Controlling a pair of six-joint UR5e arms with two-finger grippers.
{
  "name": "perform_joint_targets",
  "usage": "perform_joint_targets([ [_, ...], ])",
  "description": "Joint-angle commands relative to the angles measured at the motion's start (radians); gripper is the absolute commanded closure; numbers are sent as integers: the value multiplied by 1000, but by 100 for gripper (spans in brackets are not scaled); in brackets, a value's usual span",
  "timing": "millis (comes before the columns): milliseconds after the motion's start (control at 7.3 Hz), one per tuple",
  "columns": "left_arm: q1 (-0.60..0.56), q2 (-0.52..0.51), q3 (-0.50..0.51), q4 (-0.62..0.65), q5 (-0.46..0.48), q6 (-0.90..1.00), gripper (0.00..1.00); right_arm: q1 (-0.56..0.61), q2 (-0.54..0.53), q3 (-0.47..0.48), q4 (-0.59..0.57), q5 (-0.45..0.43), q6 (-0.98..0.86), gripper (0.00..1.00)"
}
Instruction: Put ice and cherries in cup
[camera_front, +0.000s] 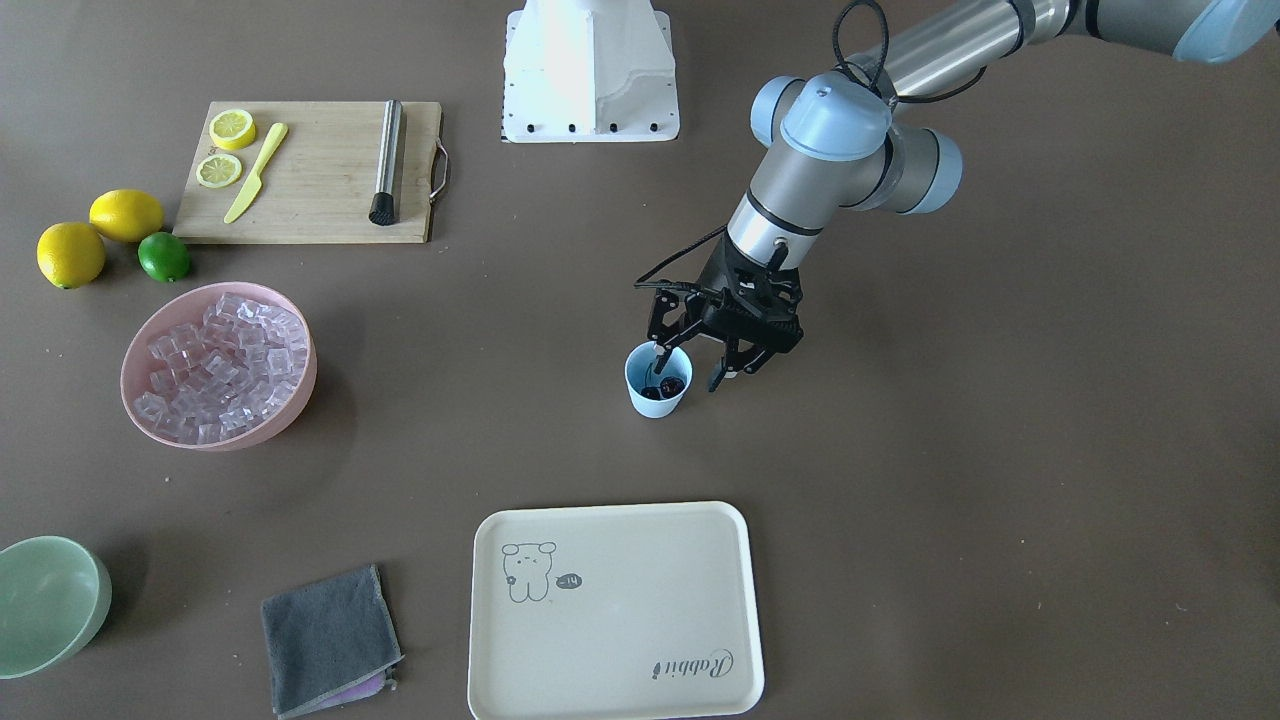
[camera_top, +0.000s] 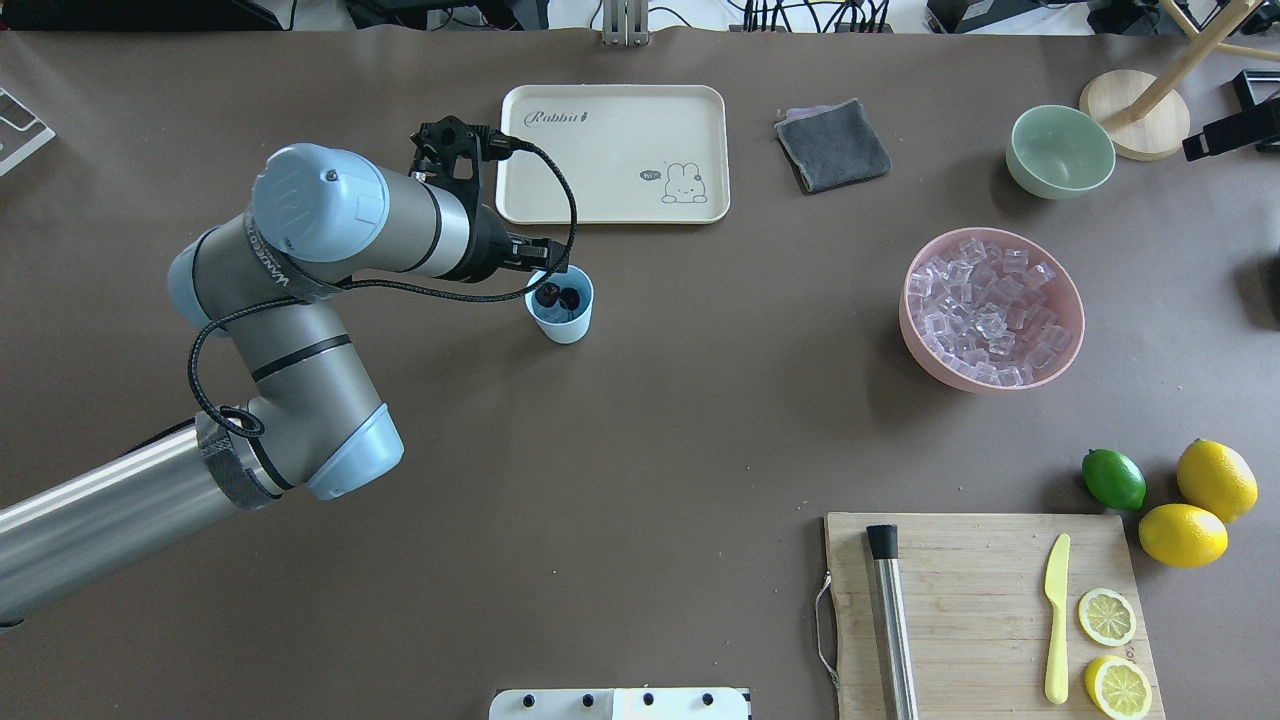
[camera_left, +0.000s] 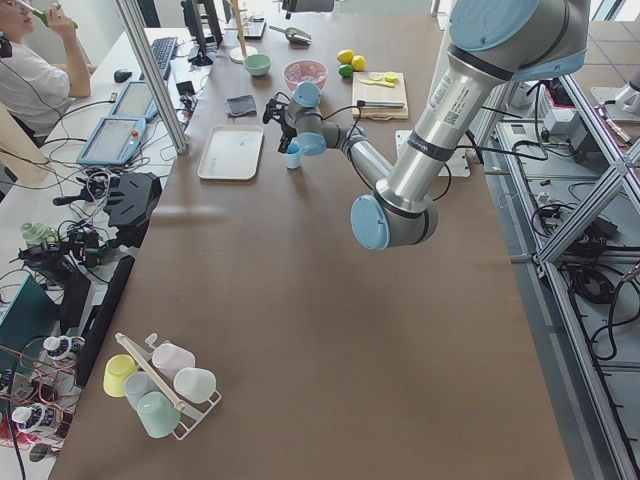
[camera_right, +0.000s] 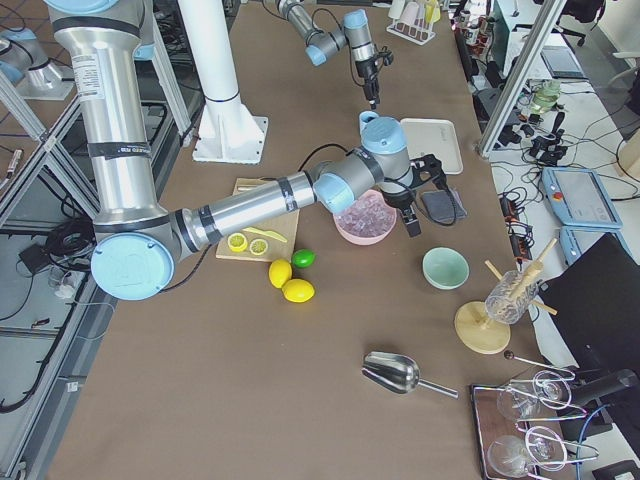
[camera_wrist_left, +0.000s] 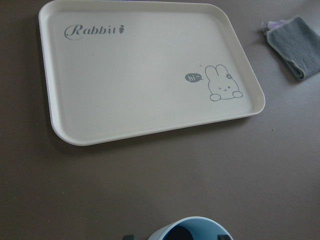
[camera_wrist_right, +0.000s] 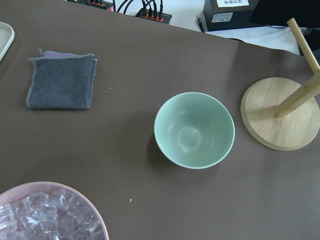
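The light blue cup (camera_front: 655, 398) stands upright mid-table, near the cream tray. The dark cherries (camera_front: 664, 386) lie inside it; they also show in the overhead view (camera_top: 558, 296). My left gripper (camera_front: 690, 368) hangs over the cup, open, with one finger dipping inside the rim and the other outside it. The cup's rim (camera_wrist_left: 192, 222) shows at the bottom of the left wrist view. The ice (camera_front: 225, 360) fills the pink bowl (camera_front: 255, 435). My right gripper (camera_right: 413, 225) shows best in the exterior right view, above the pink bowl's far side; I cannot tell its state.
A cream tray (camera_top: 610, 150), a grey cloth (camera_top: 832, 145) and a pale green bowl (camera_top: 1060, 150) lie along the far side. A cutting board (camera_top: 975, 600) carries a knife, a metal muddler and lemon slices. Two lemons and a lime (camera_top: 1113, 478) sit beside it.
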Motion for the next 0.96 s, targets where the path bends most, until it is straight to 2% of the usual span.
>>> perform_joint_targets([
  [0,-18,20,-53,11,-6,-18,2,8,1,0,0,6,-1,0],
  [137,-78,82,-90,19,-29,-9,2,10,-5,4,0,3,-1,0],
  [411,-307,193,-87,19,-299,111,2,8,-16,4,-3,3,-1,0],
  [685,-486,312,-73,46,-406,329,2,8,-18,0,-11,10,-1,0],
  [822,-567,319,-46,132,-460,464,2,8,-18,-7,-12,7,-1,0],
])
